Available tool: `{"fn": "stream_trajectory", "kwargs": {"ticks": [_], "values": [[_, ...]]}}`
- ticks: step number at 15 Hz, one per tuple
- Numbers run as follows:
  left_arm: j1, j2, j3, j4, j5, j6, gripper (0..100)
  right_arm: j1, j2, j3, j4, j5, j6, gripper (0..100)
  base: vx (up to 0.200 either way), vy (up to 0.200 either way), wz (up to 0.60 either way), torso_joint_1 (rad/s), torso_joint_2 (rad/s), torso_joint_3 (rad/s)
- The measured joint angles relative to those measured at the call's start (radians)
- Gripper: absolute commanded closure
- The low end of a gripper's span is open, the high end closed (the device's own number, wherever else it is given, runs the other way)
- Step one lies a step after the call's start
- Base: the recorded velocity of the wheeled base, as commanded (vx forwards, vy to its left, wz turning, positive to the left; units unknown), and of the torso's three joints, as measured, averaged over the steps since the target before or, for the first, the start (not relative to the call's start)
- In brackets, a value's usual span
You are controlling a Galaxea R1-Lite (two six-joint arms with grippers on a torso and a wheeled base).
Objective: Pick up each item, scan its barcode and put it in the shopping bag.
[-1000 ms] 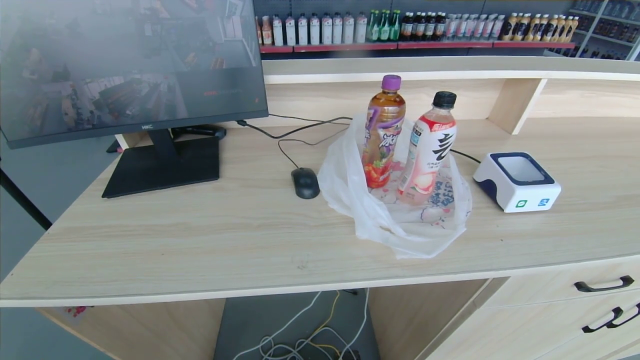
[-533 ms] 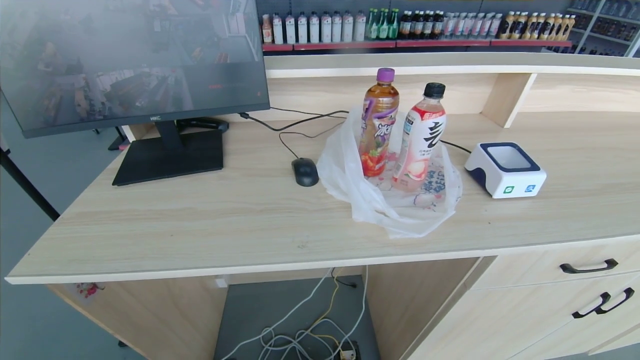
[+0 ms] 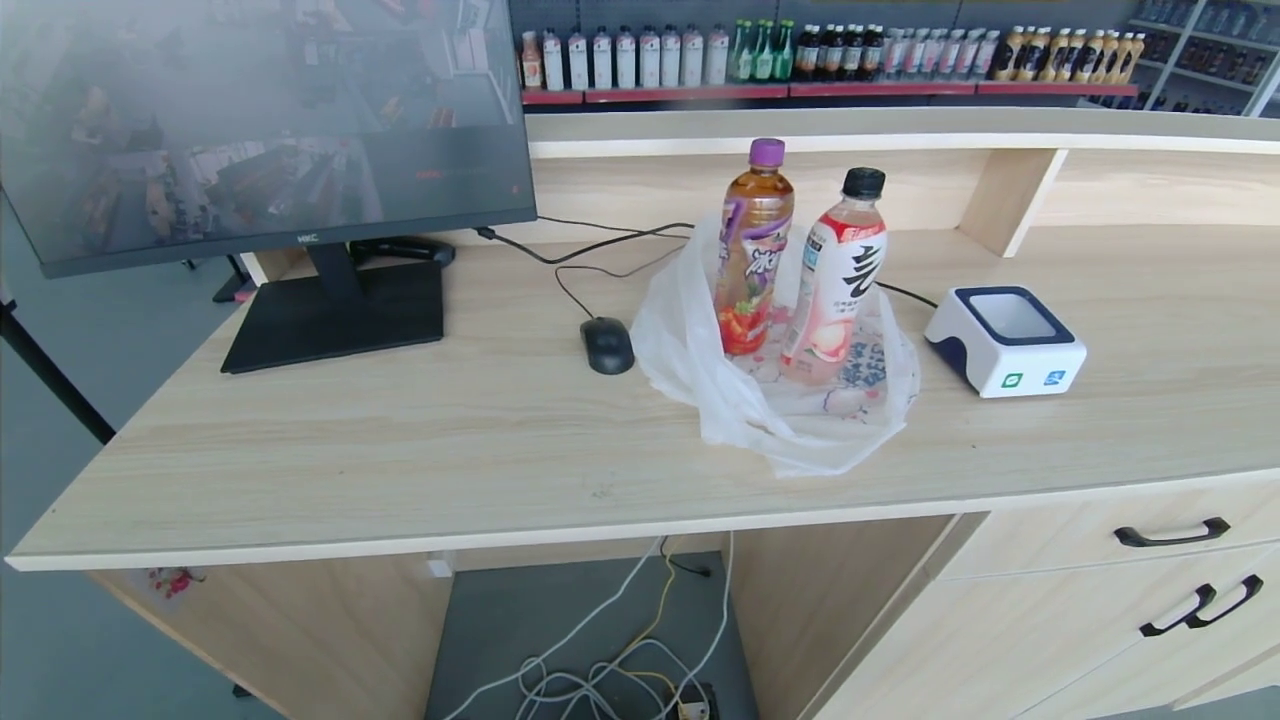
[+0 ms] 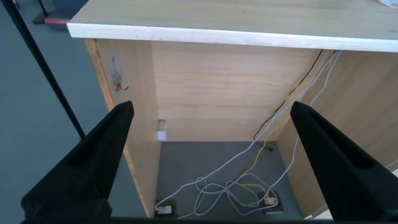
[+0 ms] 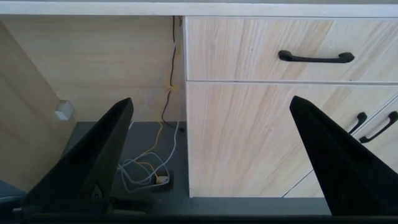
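Both bottles stand upright in the shopping bag (image 3: pixel 740 410) on the counter (image 3: pixel 400 440) – the purple-capped tea bottle (image 3: pixel 752 260) just beside the black-capped peach bottle (image 3: pixel 835 285), with the scanner (image 3: pixel 1005 340) near the bag on its right. They look full, so fairly heavy, stiff enough to squeeze but with slick labels; the mid-body below the shoulder seems the safest hold. The bag is thin, limp film and would likely drag along. The head view gives these things – the wrist views give the claws, low before the counter: the left gripper (image 4: pixel 211 109) spread wide facing loose cables (image 4: pixel 236 186), the right gripper (image 5: pixel 211 102) equally wide facing a drawer handle (image 5: pixel 316 57).
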Motion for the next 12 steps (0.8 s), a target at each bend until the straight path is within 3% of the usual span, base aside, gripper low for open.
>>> {"fn": "stream_trajectory", "kwargs": {"ticks": [12], "values": [[0.000,0.000,0.000,-0.001,0.000,-0.003,0,0.002,0.000,0.000,-0.001,-0.008,0.027,0,0.000,-0.200,0.00,0.002,0.00,0.002]]}}
